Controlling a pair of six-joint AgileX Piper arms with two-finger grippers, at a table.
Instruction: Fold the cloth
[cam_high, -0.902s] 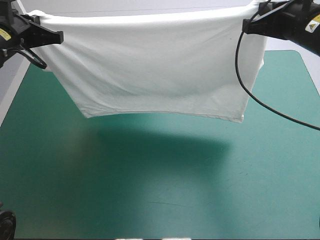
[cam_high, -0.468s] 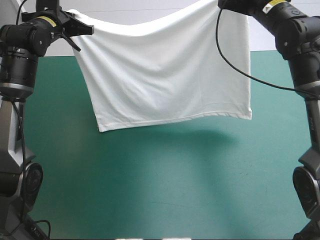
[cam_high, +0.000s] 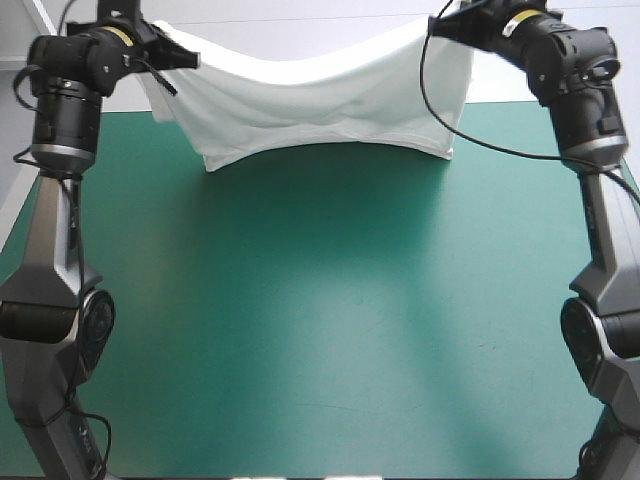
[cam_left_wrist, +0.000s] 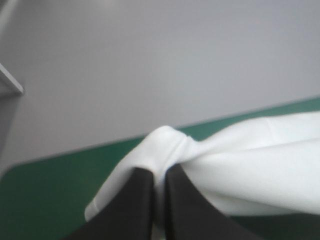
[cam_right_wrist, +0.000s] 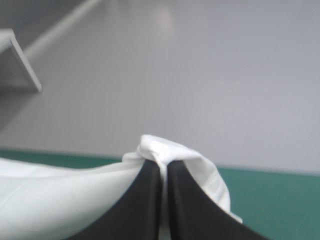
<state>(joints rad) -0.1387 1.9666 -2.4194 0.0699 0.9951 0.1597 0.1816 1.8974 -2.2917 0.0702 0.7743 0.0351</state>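
Observation:
The white T-shirt (cam_high: 320, 100) hangs stretched between both arms over the table's far edge, sagging in the middle, its lower hem just above the teal-green cover. My left gripper (cam_high: 185, 60) is shut on the shirt's far left corner; in the left wrist view the black fingers (cam_left_wrist: 140, 200) pinch a bunch of the T-shirt (cam_left_wrist: 240, 170). My right gripper (cam_high: 450, 18) is shut on the far right corner; in the right wrist view the fingers (cam_right_wrist: 180, 205) clamp a fold of the T-shirt (cam_right_wrist: 75, 195).
The teal-green table cover (cam_high: 320, 320) stretches from the shirt to the near edge. A black cable (cam_high: 470, 135) loops down from the right wrist beside the shirt's right side.
Both arms have carried the shirt away toward the table's far edge and lowered it. The shirt, earlier hanging tall and wide, now sags in a shallower drape near the far edge.

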